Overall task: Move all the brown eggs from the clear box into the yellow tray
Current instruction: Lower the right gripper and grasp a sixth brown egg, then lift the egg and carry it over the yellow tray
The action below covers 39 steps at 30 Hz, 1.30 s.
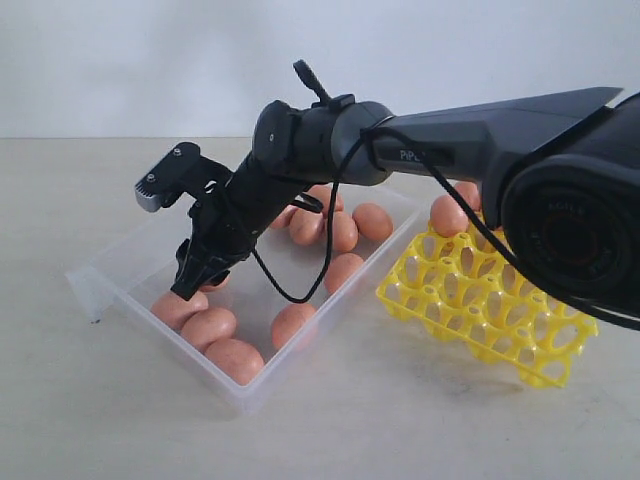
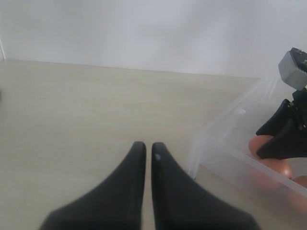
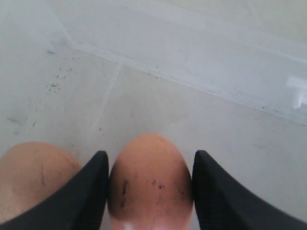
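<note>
**Inside the clear box (image 1: 120, 270), an egg in the pinch**

And the right gripper (image 3: 149, 163) clamps a brown egg (image 3: 151, 187) between its fingers, low at the box's left end, other eggs (image 1: 343, 230) lying around. The yellow tray (image 1: 480, 310) sits just beside the box. The left gripper (image 2: 145, 148) is pinched closed, empty, above the table (image 2: 72, 120).

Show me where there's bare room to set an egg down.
The yellow tray has bare near and middle cells; brown eggs sit only at its far corner. The clear box floor is bare mid-box; its near end, around the right fingers, is crowded.
</note>
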### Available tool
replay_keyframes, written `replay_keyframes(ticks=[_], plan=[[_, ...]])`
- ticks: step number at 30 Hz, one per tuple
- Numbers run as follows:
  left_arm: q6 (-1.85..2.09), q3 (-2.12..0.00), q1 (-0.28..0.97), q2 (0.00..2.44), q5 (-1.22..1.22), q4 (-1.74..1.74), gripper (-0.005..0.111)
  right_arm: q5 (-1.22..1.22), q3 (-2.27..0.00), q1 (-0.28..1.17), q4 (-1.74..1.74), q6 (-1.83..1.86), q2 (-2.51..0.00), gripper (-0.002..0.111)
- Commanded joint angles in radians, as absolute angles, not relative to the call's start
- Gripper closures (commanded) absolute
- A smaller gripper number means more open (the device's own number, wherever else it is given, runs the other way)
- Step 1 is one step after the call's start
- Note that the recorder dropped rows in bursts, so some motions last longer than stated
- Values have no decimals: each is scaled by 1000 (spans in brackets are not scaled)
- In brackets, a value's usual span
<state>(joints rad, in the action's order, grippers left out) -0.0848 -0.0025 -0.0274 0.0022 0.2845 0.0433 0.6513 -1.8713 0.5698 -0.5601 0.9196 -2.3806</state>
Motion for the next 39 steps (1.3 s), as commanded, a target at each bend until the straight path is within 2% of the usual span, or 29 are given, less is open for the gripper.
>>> replay_keyframes(ticks=[1, 24, 34, 39], plan=[[-83, 0, -25, 0, 279, 41, 103, 660, -1873, 568, -533, 887, -2385, 108], [-83, 0, -25, 0, 279, 41, 103, 537, -1839, 568, -516, 502, -2238, 109], [-83, 0, -25, 0, 277, 41, 103, 51, -1450, 635, -538, 507, -2008, 109], [-83, 0, -25, 0, 277, 41, 103, 35, -1338, 649, -536, 585, -1929, 109]])
